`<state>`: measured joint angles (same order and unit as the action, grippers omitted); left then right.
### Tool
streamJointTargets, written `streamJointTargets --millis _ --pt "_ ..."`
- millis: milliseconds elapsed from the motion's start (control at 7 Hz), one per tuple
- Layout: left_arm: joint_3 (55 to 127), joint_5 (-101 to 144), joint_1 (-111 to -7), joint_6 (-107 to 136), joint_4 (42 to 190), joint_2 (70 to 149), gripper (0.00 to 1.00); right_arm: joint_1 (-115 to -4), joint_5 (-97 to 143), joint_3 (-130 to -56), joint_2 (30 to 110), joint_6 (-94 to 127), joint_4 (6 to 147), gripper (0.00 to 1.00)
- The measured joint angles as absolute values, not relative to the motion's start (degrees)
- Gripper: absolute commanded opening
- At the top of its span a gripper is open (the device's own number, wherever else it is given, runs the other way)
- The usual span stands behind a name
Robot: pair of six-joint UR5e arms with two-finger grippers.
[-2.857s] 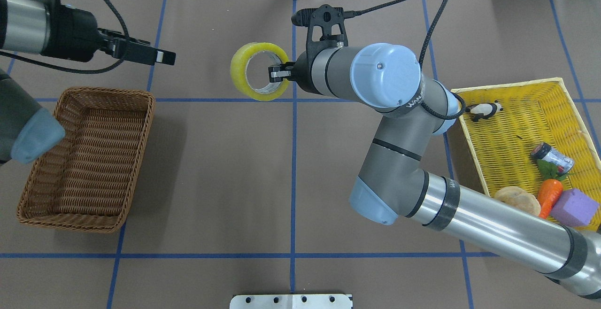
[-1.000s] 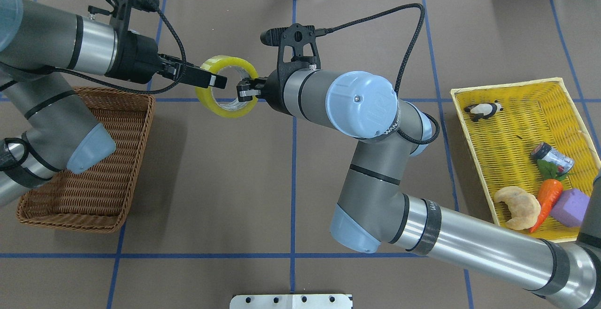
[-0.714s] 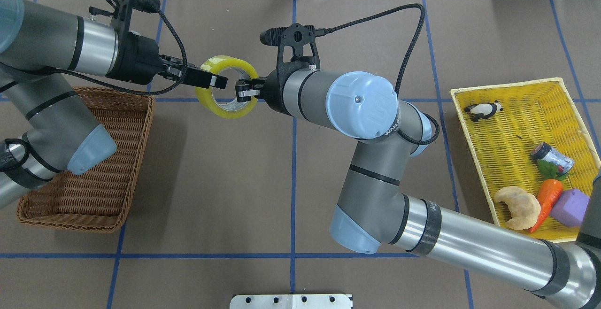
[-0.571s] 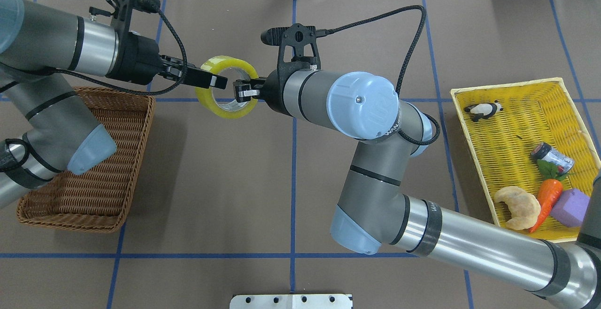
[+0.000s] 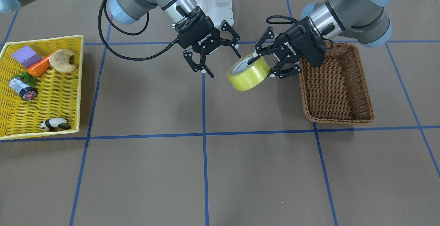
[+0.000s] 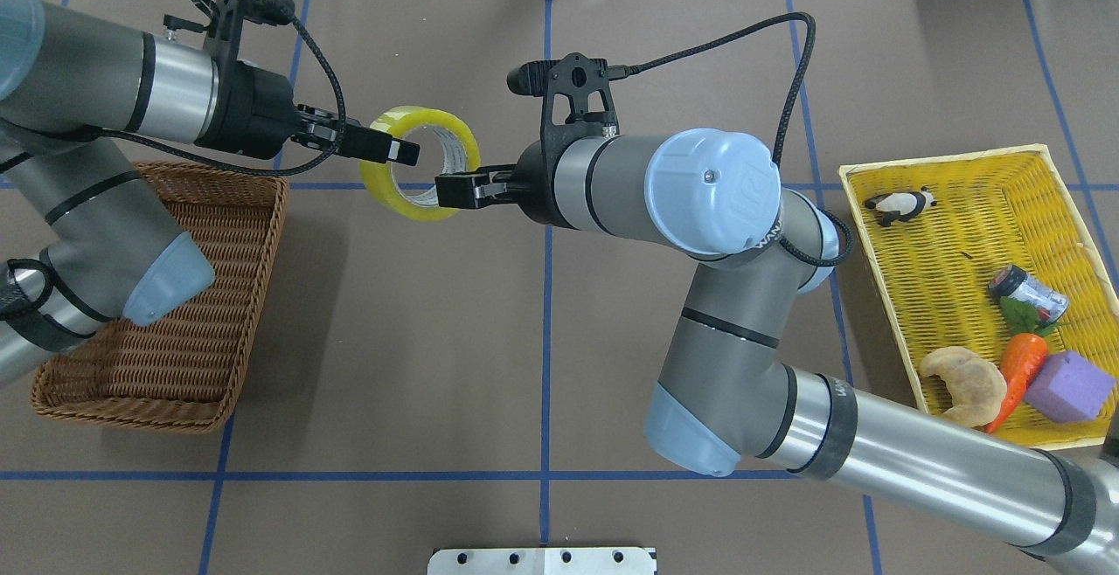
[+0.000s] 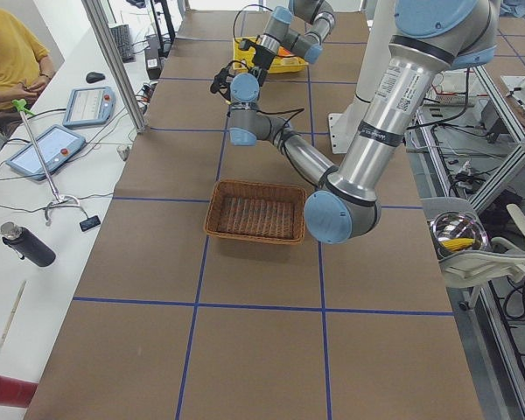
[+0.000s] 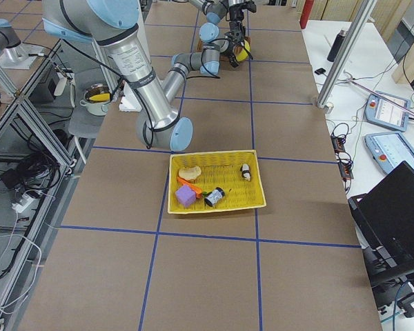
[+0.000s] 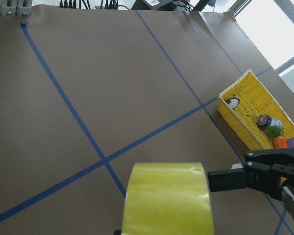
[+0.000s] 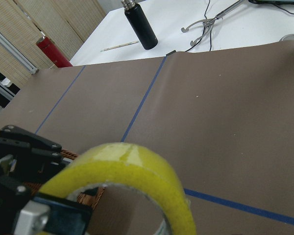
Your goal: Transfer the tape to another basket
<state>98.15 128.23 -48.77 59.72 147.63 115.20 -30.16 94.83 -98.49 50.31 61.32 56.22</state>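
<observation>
The left arm reaches across the basket's [image 5: 343, 120] far corner, and the left gripper [image 5: 263, 67] pinches the tape's [image 5: 249, 73] wall — one finger in the core, one outside. The roll hangs tilted above the table just beside the basket — translucent yellow-green with a pale core. The right gripper [image 5: 225, 65], fingers spread, hovers just beside it.

A brown sheet covers the table [image 6: 393, 365], marked into large squares by blue grid lines [image 6: 545, 339]. Along the far side, across from the robot, runs a white bench [image 7: 52, 280] carrying two teach pendants [image 7: 89, 105], a black bottle [image 7: 28, 247] and a laptop [image 8: 393, 207]. An aluminium post [image 7: 114, 61] rises between table and bench. On the near side stand aluminium-frame racks [image 8: 27, 117] with loose cables [image 8: 21, 172] beneath. Beige slatted blinds [image 10: 24, 34] hang beyond the bench, and a bright window [image 9: 284, 29] lies to the right.
</observation>
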Motion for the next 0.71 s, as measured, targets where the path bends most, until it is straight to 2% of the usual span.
streamJointTargets --millis 429,714 --pt "98.6 128.3 -49.4 70.7 149.1 114.1 0.00 -42.9 109.1 -98.3 52.7 57.1 67.7 1.00" --pt "98.8 128.5 -50.7 79.9 152.8 111.0 0.00 -52.5 116.0 -97.7 55.4 43.7 78.4 1.00"
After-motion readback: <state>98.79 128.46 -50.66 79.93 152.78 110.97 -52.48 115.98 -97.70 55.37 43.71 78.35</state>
